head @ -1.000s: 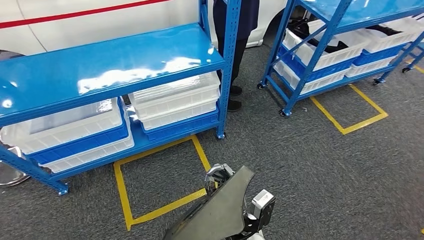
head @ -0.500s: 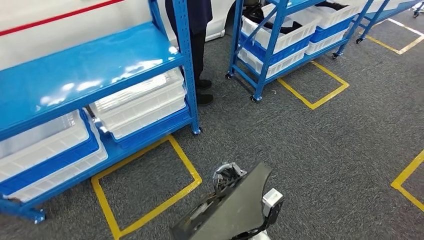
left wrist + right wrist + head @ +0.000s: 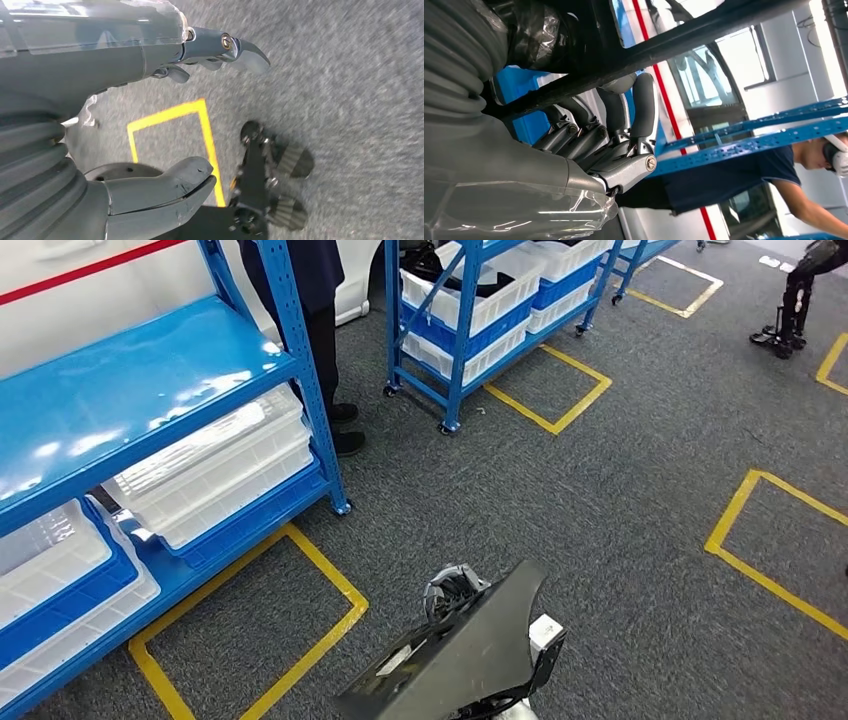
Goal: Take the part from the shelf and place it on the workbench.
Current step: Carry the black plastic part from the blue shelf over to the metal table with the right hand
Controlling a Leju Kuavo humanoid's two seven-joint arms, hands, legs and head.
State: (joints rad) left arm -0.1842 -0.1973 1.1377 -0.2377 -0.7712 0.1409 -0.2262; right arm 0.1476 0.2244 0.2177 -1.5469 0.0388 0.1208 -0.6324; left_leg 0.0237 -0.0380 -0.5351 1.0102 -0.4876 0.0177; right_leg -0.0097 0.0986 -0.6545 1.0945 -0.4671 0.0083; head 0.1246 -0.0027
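Fingers (image 3: 624, 117) of my right hand (image 3: 609, 145) were curled up around the dark bar of the part (image 3: 455, 660), so that hand gripped it. My left hand (image 3: 165, 130) hung with thumb and fingers apart over the carpet (image 3: 620, 510), and no view showed anything between them; I judged it open, though in the head view a grey hand-like shape sat at the part's far-left edge and I could not tell whether it touched.

Across the last second the whole head view had slid: the near shelf (image 3: 140, 390) went from the middle of the picture to the left edge, the second rack (image 3: 470, 310) came toward the middle, and more yellow floor squares (image 3: 770, 530) appeared on the right. The part kept nearly the same place low in the view. That read as my body turning away from the shelf, not as things moving. So the pick seemed done and the carry under way; no workbench was in sight yet.

The part sat low and centre in the head view, off the shelf, above the carpet in front of me. Its long axis ran diagonally, from low on my left to farther out on my right, with the narrower tip pointing forward and right and its broad dark face tilted upward.

A person (image 3: 315, 300) stood between the 2 racks.
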